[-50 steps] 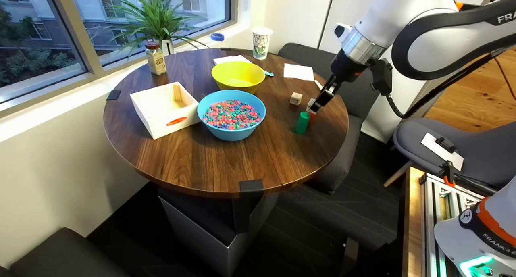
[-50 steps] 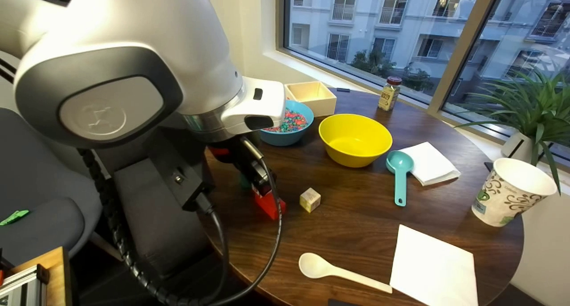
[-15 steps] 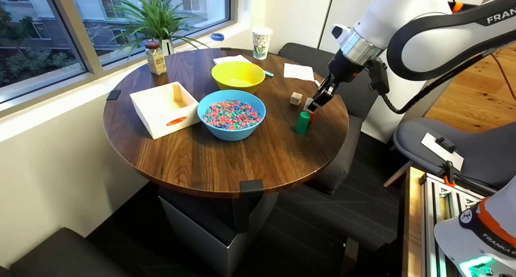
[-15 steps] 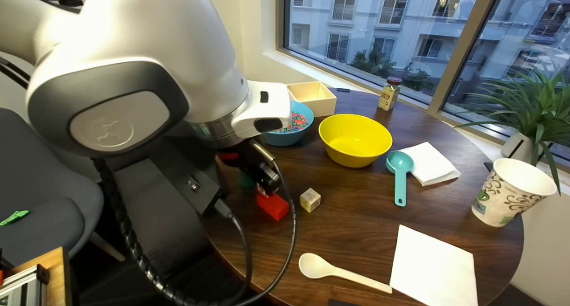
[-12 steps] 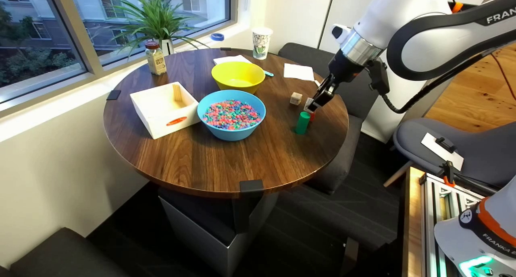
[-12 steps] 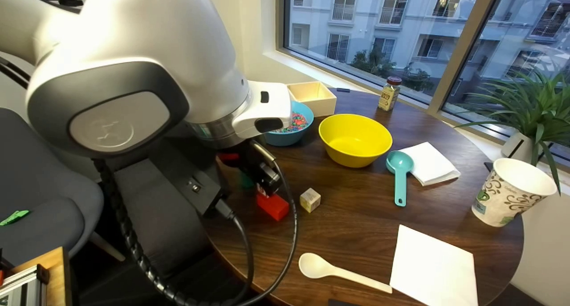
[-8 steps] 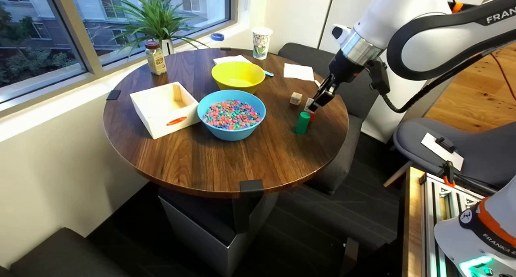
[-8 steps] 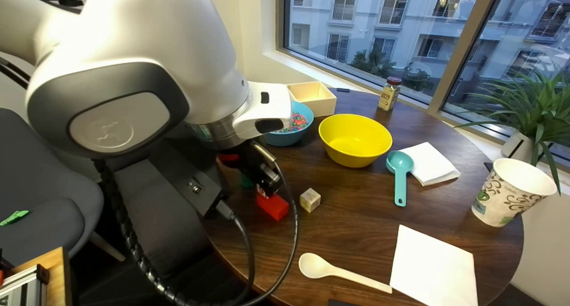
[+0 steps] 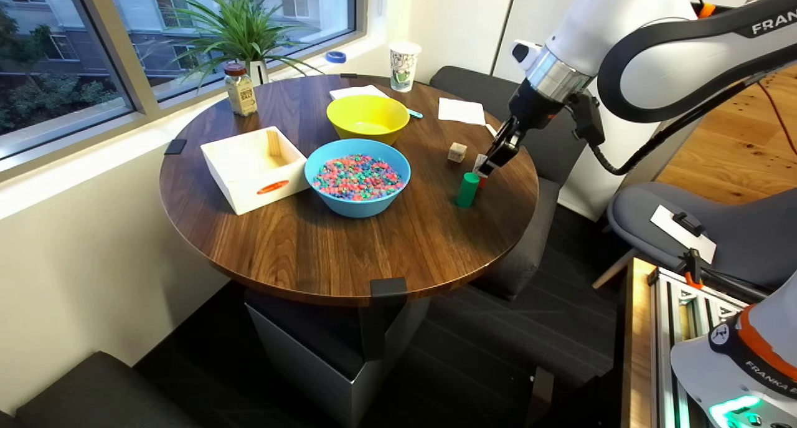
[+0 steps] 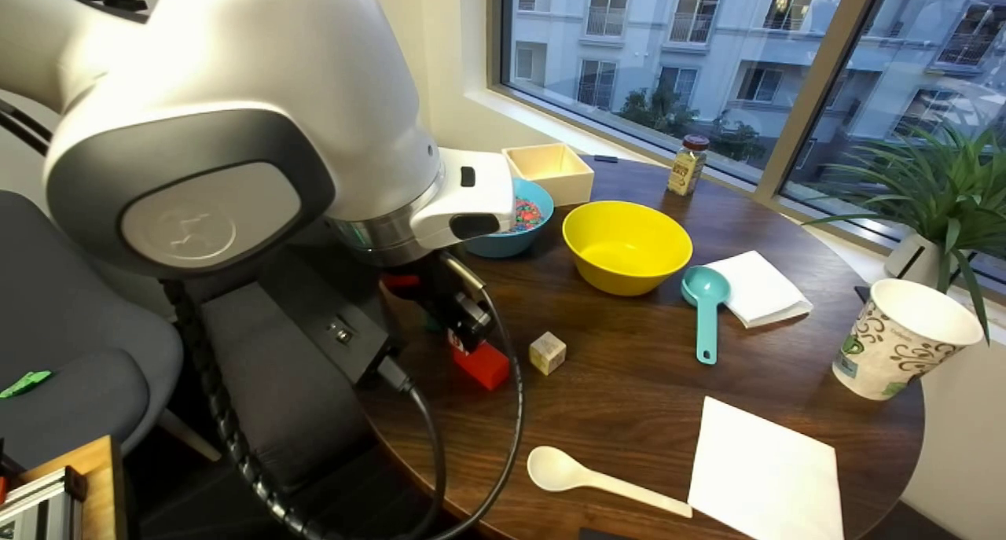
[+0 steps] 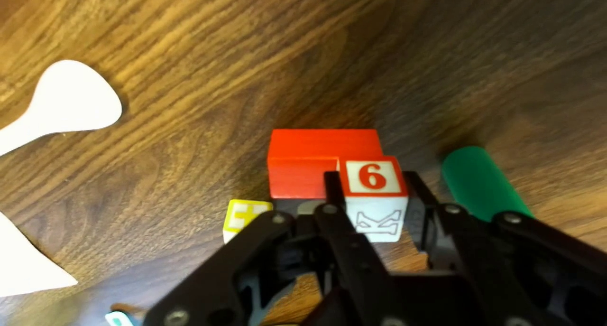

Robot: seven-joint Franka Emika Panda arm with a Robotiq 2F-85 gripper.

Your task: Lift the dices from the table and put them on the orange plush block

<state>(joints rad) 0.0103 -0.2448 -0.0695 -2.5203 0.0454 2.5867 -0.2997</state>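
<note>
wrist view: claw (image 11: 373, 180) pinching die (image 11: 374, 200), 6 twd cam, red block (image 11: 303, 162) lengthwise l-r.

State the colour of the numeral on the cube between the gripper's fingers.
The numeral is red on off-white; the wrist view shows it best.

In an exterior view, the robot arm (image 10: 275, 76) fills the left; black gripper (image 10: 474, 334) angled down over the red block (image 10: 483, 365), sliver of a white-and-red die (image 10: 457, 342) showing at its tips. Yellow-edged die (image 10: 547, 354) on dark wood table (image 10: 621, 406), just beside the block. Farther back: blue bowl (image 10: 503, 246) partly hidden by the arm, wooden box (image 10: 572, 189), yellow bowl (image 10: 613, 279). Right: teal scoop (image 10: 706, 320) at a folded napkin's (image 10: 762, 292) edge, paper cup (image 10: 888, 351), jar (image 10: 687, 168) near the window (image 10: 668, 60). Front: pale spoon (image 10: 589, 477), white sheet (image 10: 766, 477).
</note>
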